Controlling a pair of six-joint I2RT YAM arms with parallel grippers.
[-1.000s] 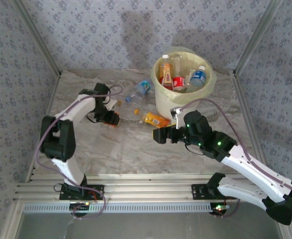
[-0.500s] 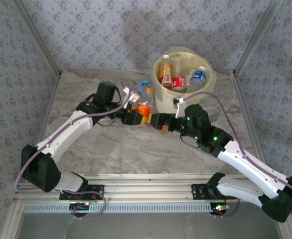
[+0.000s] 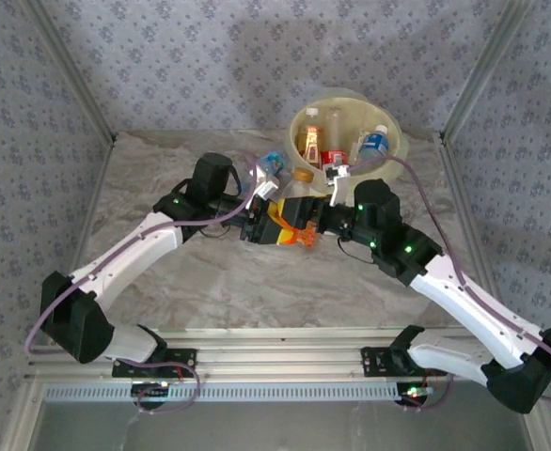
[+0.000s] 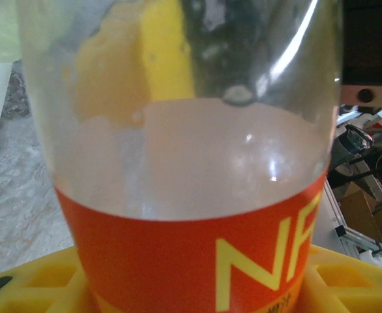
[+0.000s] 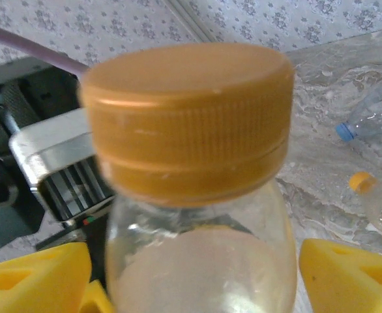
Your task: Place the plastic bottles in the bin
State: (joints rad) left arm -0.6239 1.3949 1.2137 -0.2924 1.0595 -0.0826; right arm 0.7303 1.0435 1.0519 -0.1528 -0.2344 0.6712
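Patterned blue-grey walls (image 3: 163,56) close in a pale, marble-look table (image 3: 163,282). Both arms reach inward from the near edge and meet at the table's middle, the left arm (image 3: 134,246) coming in from the left and the right arm (image 3: 454,287) from the right. At the far side, right of centre, stands the bin (image 3: 395,155), with its pale liner folded over the rim. It already holds several plastic bottles, among them a red-labelled one (image 3: 332,160) and a blue-labelled one (image 3: 374,144). Just near of the bin, the left gripper (image 3: 264,225) is clamped on an orange-labelled bottle (image 3: 290,214), held upright above the table. In the left wrist view its yellow fingers (image 4: 34,283) press the orange label on both sides, below the clear upper body. The right gripper (image 3: 306,224) faces it from the other side. In the right wrist view its yellow fingers (image 5: 34,277) flank the bottle's clear shoulder, but I cannot tell whether they press it. More bottles lie on the table left of the bin: a blue-labelled one (image 3: 274,164), and in the right wrist view a blue-capped one (image 5: 345,130) and a yellow-capped one (image 5: 362,181). The held bottle's gold ribbed cap (image 5: 188,117) is screwed on.
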